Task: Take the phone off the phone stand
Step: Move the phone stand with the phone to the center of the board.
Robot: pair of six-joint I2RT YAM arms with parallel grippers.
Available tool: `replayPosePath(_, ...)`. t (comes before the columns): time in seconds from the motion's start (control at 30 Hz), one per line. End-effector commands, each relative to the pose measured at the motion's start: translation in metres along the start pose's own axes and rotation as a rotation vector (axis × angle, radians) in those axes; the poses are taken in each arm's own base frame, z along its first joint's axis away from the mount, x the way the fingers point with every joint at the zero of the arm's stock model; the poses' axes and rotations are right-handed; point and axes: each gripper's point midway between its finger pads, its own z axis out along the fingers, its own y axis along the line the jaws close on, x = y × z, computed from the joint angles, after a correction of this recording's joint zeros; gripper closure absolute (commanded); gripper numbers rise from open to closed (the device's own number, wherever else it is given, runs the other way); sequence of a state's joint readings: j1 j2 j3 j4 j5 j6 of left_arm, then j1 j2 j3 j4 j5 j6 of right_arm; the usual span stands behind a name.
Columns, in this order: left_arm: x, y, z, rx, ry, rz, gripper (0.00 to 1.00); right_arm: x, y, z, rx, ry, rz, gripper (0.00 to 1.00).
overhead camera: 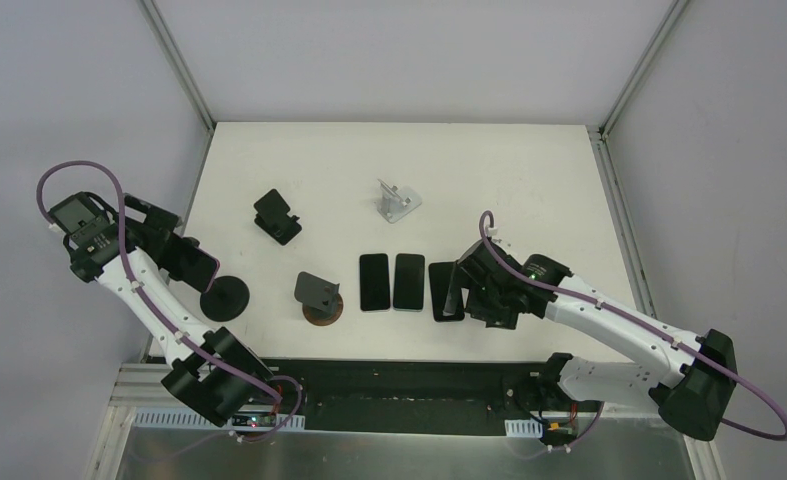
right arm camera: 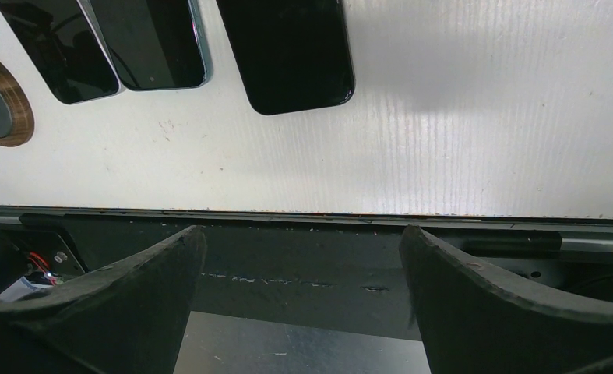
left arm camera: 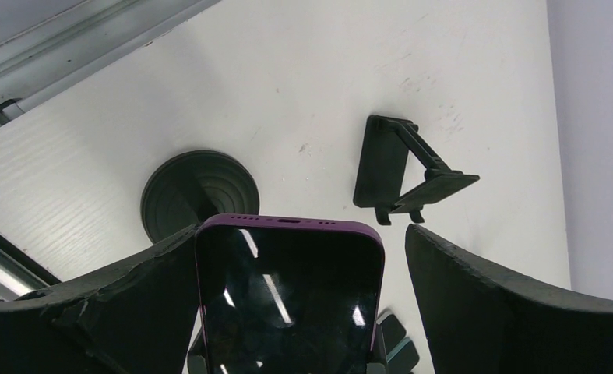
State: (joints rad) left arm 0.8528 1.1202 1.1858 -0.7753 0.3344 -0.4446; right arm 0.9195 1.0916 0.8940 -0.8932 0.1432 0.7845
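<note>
**Purple-rimmed phone standing between wide-open jaws**

The phone is standing upright just above the round black stand base, with its screen facing the wrist camera. The left gripper is straddling it, spread about as wide as it goes. One finger is lying right against the phone's edge. The other finger is standing clear, with white table showing in the gap, so nothing is being squeezed. Dark cradle pieces are peeking out at the phone's lower corners. A black folding stand is sitting beyond the round base. Well to the right of that base, the right gripper is hovering fully spread and empty, near a dark phone lying flat
</note>
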Motion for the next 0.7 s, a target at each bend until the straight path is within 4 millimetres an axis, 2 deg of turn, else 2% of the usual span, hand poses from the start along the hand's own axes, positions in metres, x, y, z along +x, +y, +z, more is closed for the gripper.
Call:
replayPosePath(0.0, 0.001, -0.011, 0.0, 0.074, 0.004, -0.026, 0.04, -0.002, 0.011, -0.005, -0.04, 0.002, 0.028, 0.01)
replayPosePath(0.13, 0.008, -0.014, 0.004, 0.106, 0.029, -0.047, 0.1, -0.002, 0.011, -0.005, -0.043, 0.004, 0.033, 0.01)
replayPosePath(0.47, 0.012, -0.022, -0.003, 0.152, 0.029, -0.066, 0.24, -0.002, 0.013, -0.004, -0.041, 0.009, 0.028, 0.01)
replayPosePath(0.67, 0.013, -0.03, -0.008, 0.188, 0.036, -0.079, 0.42, -0.002, 0.013, -0.002, -0.04, 0.009, 0.035, 0.01)
